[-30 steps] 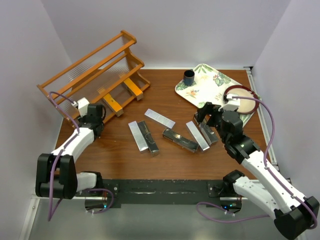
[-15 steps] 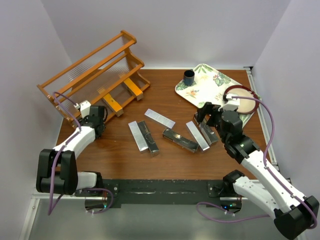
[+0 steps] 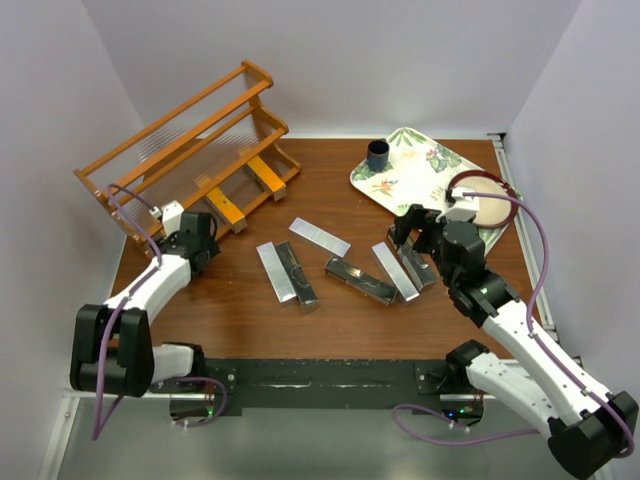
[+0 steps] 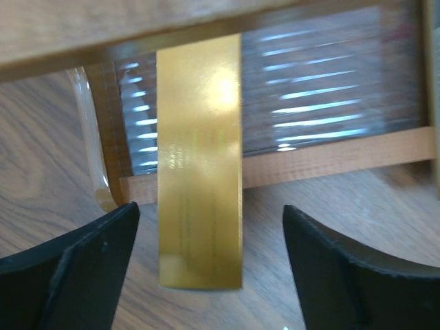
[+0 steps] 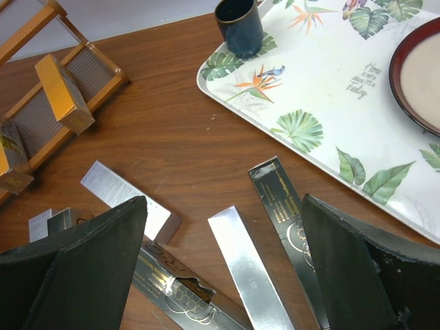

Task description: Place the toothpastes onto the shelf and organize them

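The orange wooden shelf (image 3: 190, 130) stands at the back left. Two orange-gold toothpastes (image 3: 225, 210) (image 3: 265, 175) lie across its lowest tier. In the left wrist view a third gold toothpaste (image 4: 199, 158) rests with its far end on the lowest tier and its near end sticking out over the table. My left gripper (image 4: 210, 208) stands open around that near end with a gap on both sides. In the top view the left gripper (image 3: 197, 243) covers that carton. Several silver and dark toothpastes (image 3: 320, 237) (image 3: 360, 280) lie loose mid-table. My right gripper (image 3: 405, 235) hovers open over a silver one (image 5: 251, 275) and a dark one (image 5: 282, 199).
A floral white tray (image 3: 400, 180) sits at the back right. It holds a small dark cup (image 3: 378, 155) and a red-rimmed plate (image 3: 480, 200). Walls close in the table on the left, back and right.
My left gripper has opened, let go of the gold toothpaste and drawn back a little from the shelf. The right arm has not moved.
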